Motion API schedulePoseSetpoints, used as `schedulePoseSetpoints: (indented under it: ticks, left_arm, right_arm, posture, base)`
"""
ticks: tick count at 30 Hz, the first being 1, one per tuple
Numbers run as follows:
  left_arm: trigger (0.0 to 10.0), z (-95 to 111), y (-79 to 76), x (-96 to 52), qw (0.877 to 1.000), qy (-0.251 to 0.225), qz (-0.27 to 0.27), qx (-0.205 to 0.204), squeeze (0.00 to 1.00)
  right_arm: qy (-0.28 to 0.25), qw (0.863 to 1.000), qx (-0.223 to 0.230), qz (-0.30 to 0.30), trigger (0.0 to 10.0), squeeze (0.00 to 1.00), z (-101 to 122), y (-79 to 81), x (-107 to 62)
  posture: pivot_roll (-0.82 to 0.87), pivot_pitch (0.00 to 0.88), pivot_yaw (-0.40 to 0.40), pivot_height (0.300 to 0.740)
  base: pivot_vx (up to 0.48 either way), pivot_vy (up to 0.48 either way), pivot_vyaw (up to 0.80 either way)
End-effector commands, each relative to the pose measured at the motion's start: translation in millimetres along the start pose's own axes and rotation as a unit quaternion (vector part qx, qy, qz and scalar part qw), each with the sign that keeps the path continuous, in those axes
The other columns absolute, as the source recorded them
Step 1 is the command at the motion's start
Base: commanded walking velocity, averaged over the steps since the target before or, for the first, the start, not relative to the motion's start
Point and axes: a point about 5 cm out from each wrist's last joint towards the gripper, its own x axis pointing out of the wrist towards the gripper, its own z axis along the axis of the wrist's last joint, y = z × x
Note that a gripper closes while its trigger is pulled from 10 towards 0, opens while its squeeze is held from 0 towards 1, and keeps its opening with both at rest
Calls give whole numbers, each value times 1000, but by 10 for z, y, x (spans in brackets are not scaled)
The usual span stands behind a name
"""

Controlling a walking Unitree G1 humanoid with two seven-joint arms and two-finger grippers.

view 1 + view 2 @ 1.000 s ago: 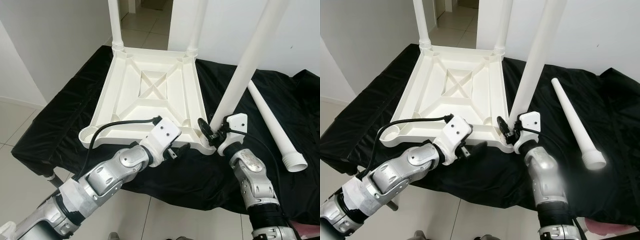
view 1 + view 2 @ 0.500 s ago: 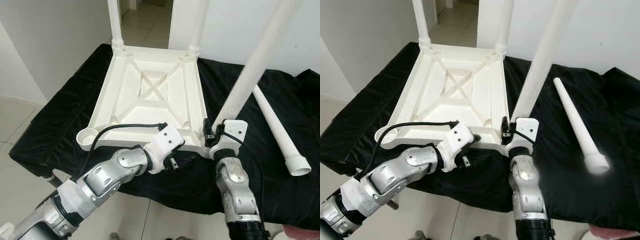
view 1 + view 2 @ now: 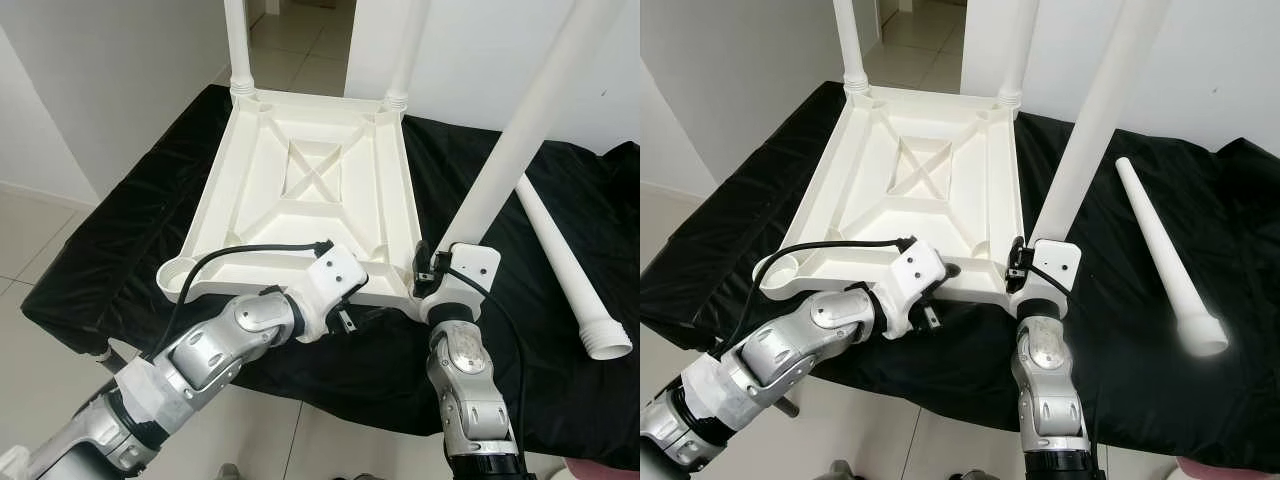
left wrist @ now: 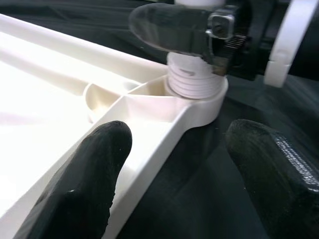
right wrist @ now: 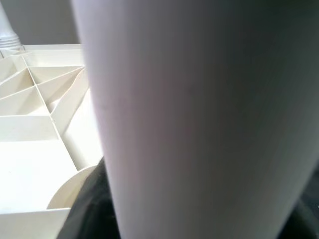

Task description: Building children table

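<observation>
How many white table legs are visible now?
4. Two stand in the far corner sockets, one is held at the near right corner by the right gripper, one lies loose on the black cloth.

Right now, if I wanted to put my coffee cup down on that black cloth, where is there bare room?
Bare black cloth lies left of the upturned table top, and between the held leg and the loose leg. The near right corner is crowded: the right gripper grips that leg there, and the left gripper straddles the rim.
</observation>
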Motion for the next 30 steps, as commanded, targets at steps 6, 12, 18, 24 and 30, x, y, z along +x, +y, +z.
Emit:
schedulePoseSetpoints:
  ticks: [6,12,18,24,30]
  left_arm:
    - [10000,-20,-33,-12,999,0,-40,3,0]
    - [10000,-18,-28,-10,999,0,-39,4,0]
    - [10000,-19,-35,3,999,0,-42,5,0]
    - [10000,-13,-32,13,999,-1,-44,6,0]
    - [10000,-1,-21,20,999,-3,-44,8,0]
  right_arm:
    - [18,1000,21,8,10000,1000,-93,-107,-34]
    - [6,998,12,67,10000,1000,-64,-218,-23]
    - [1,979,3,203,10000,0,-69,-213,-41]
    - [-2,958,-15,286,10000,0,-77,-220,-12]
    - [-10,948,-40,316,10000,0,-53,-273,150]
  posture:
    - [-11,58,-43,740]
    - [-14,54,-42,740]
    - [-21,52,-36,740]
    - [-23,50,-34,740]
    - [-20,50,-33,740]
  base:
    - [0,0,0]
    - [0,0,0]
    - [0,0,0]
    - [0,0,0]
    - [0,0,0]
